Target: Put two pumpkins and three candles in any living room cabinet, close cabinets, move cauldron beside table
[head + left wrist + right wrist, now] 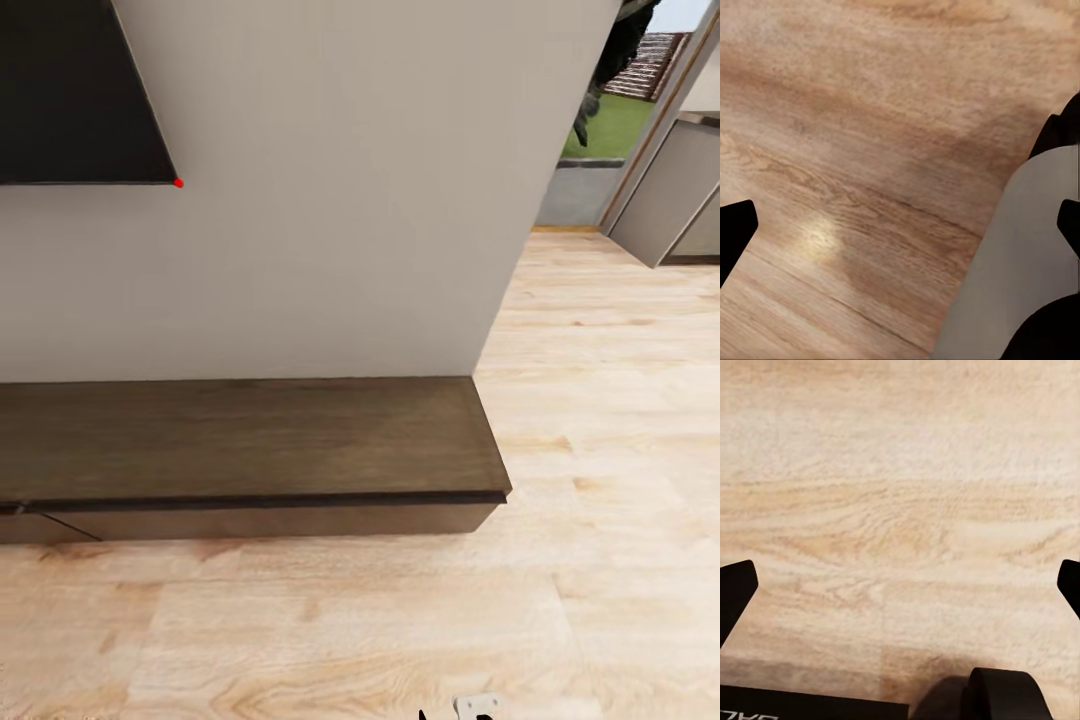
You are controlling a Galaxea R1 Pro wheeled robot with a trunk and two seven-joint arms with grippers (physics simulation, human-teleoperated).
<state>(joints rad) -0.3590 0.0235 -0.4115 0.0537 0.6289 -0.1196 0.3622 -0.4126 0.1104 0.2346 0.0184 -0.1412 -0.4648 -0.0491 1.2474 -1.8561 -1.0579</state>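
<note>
Left gripper [900,225]: fingertips spread to opposite edges of its wrist view, wide open, holding nothing, light wood floor [855,135] beneath, a grey robot body panel [1035,255] alongside. Right gripper [900,585]: likewise spread wide and empty above bare floor planks, a dark rounded robot part [1005,694] at the frame edge. Head view, nearest: a small pale robot fitting [478,706] at the bottom edge, then open floor. Beyond, well apart from both grippers: cabinet [250,450], long, low, dark brown, top bare, set against a pale wall [350,200]; fronts appear shut. On the wall above, corner of a black panel [70,90]. Farthest, right: doorway [610,120] showing greenery.
</note>
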